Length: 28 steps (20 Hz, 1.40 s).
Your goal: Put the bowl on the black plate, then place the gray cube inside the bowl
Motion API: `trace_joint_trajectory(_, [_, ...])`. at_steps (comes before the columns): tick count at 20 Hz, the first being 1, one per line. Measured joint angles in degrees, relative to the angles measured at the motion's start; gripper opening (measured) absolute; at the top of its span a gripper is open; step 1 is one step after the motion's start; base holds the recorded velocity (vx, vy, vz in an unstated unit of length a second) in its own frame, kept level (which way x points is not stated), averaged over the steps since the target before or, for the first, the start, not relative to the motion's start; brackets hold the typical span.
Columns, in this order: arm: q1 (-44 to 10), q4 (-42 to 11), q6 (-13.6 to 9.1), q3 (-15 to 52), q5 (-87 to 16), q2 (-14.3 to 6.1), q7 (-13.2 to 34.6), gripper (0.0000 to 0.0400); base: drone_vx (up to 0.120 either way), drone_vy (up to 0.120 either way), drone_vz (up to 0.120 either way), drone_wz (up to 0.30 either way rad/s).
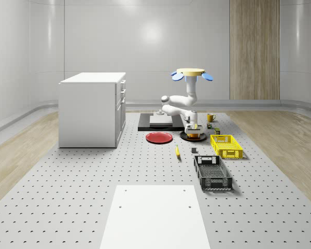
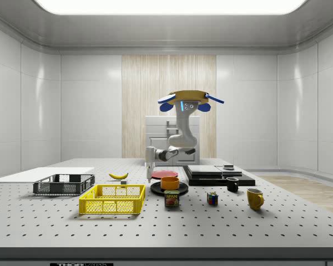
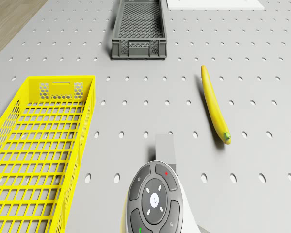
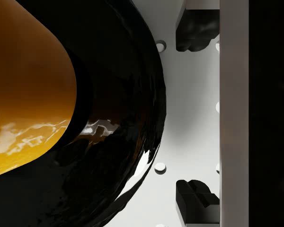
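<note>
Orange bowl [image 2: 170, 182] sits on the black plate [image 2: 157, 189]; my gripper [image 4: 195, 109] hangs beside it, fingers wide and empty. Drone [image 2: 183, 98] hovers above. Next I need the gray cube.

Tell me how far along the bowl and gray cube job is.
Done: the orange bowl sits on the black plate. In hand: nothing; the gripper hangs open beside the plate, with the drone hovering above the table. Left: the gray cube must be fetched and placed in the bowl.
</note>
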Motion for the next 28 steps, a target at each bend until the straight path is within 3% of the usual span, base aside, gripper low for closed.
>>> trace_joint_trajectory(3, [0.11, -0.02, -0.18, -0.05, -0.09, 0.19, -0.09, 0.0400, 0.120, -0.107, -0.120, 0.000])
trace_joint_trajectory(28, [0.88, -0.15, -1.43, -0.39, -0.73, 1.48, -0.68, 0.0400, 0.120, -0.011, 0.000, 0.000])
